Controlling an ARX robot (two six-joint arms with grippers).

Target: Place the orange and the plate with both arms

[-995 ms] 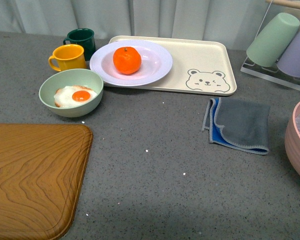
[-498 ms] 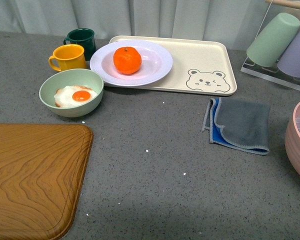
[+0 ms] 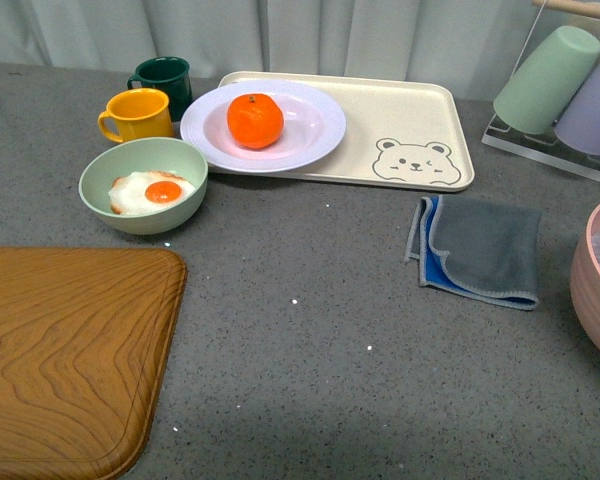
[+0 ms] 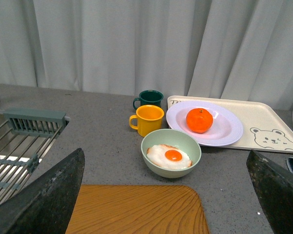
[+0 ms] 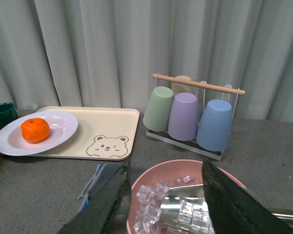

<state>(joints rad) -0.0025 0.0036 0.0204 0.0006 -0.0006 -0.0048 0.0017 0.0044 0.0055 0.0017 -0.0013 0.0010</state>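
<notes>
The orange (image 3: 255,120) sits in the middle of the plate (image 3: 315,140), which rests on the left end of the bear tray (image 3: 420,115). Neither arm appears in the front view. Both wrist views show spread, empty fingers: left gripper (image 4: 166,214) and right gripper (image 5: 163,214) are released and well apart from the plate. Judgement: placement looks complete, or a fresh approach is pending.

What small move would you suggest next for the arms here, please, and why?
Probably none beyond holding back: the orange already sits in the plate, which rests on the tray, and both pincers, left and right, are open, empty and away from them.
</notes>
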